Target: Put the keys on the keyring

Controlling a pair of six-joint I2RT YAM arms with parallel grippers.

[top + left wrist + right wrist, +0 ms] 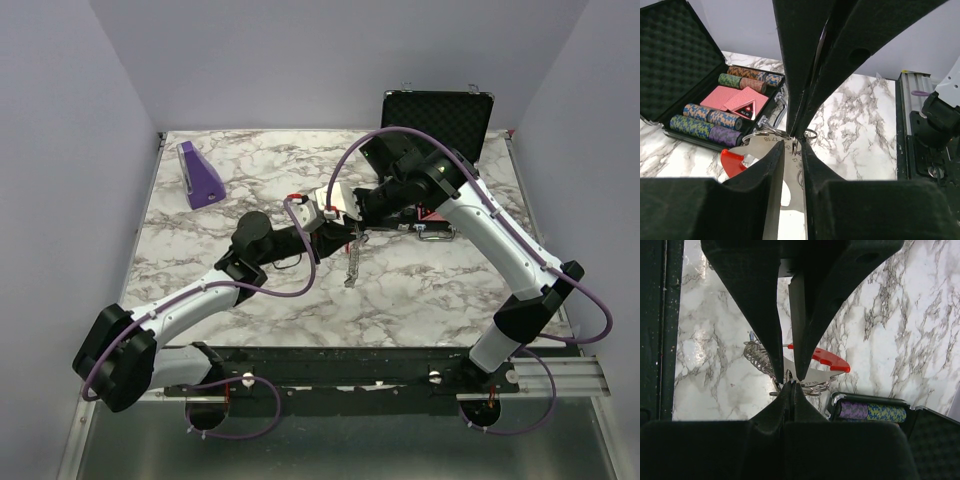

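Keyring (771,145): held up off the table (440,290) at mid-table, between the two gripper tips, just in front of the open case (670,60). It reads as a flat silver plate with stamped lettering and a red clip (732,161) at one side. The clip shows again from the right wrist (827,359).

Small wire ring (810,134) sits at the plate's top edge.

Thin metal strand (352,262) hangs from the keyring toward the table. I see a wire coil (757,357) on it. Too small for me to pick out single keys.

Right gripper (790,387): fingertips pinched together on the keyring's top edge, beside the wire ring.

Left gripper (792,155): jaws narrow, one finger on each side of the small metal piece at the right gripper's tips. I cannot tell whether the pads bear on it.

The two grippers meet nose to nose, left from the near left, right from the far right.

Case: foam-lined lid up. Rows of chips (695,125) lie in the tray with red-backed cards (727,97) between them.

Purple wedge (200,175): far left of the table, well apart from the arms.
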